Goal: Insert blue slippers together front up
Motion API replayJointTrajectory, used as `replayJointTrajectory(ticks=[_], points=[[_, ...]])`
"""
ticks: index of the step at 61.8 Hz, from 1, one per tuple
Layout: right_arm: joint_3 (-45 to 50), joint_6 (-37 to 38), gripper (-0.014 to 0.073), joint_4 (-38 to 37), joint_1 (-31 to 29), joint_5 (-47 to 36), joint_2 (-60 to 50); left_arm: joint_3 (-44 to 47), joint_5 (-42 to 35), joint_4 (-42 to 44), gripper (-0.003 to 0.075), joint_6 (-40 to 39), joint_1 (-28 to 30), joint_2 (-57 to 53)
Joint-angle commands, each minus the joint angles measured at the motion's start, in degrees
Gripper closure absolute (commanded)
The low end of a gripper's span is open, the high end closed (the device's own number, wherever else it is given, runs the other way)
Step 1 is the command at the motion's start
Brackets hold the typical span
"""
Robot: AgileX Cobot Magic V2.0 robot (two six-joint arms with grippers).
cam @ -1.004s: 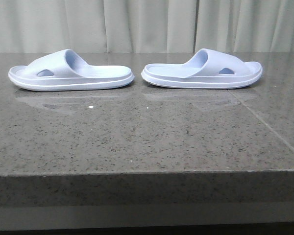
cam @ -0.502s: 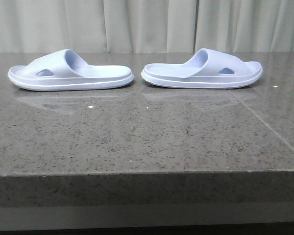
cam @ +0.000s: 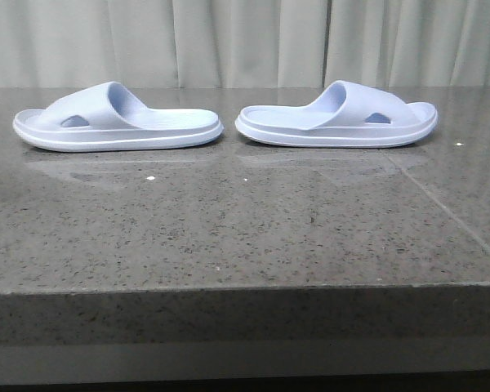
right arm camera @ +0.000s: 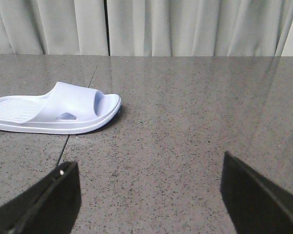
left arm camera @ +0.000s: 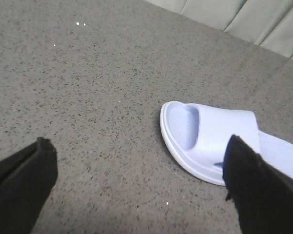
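Both blue slippers flat on the counter, heels facing: left slipper and right slipper just beside each other, not touching. Left pincer spread wide, hovering near its slipper's toe; right pincer spread, well apart from its slipper. Risk: soft foam squashes or slides on the glossy stone, grip slips, and toes misalign when nesting.

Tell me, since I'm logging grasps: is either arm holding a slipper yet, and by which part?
Nothing is held. Both sets of jaws stand wide open and empty; the left slipper and right slipper lie untouched on the table.
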Motion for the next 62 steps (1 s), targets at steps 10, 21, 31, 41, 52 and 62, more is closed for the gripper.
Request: replayJointTrajectory(ticks=[10, 21, 31, 41, 52, 62], points=[[-2.22, -0.37, -0.0011, -0.96, -0.29, -5.2, 1.21, -17.02, 5.66, -5.83, 0.0048, 4.0, -0.23, 19.1], [-2.22, -0.37, -0.0011, -0.96, -0.29, -5.2, 1.21, -24.98, 12.13, -23.12, 0.0048, 18.98, 0.27, 30.25], [-2.22, -0.37, -0.0011, -0.96, -0.29, -5.2, 1.21, -30.82, 16.95, -30.95, 0.0048, 27.02, 0.66, 36.97], [-2.22, -0.37, -0.0011, -0.96, -0.29, -5.2, 1.21, -33.5, 18.59, -30.72, 0.0048, 27.02, 1.51, 39.67], [-2.22, -0.37, -0.0011, -0.96, -0.29, -5.2, 1.21, -33.5, 19.58, -30.72, 0.0048, 27.02, 3.34, 40.03], [-2.22, -0.37, -0.0011, -0.96, -0.29, -5.2, 1.21, -33.5, 21.08, -30.72, 0.0048, 27.02, 3.5, 42.01]])
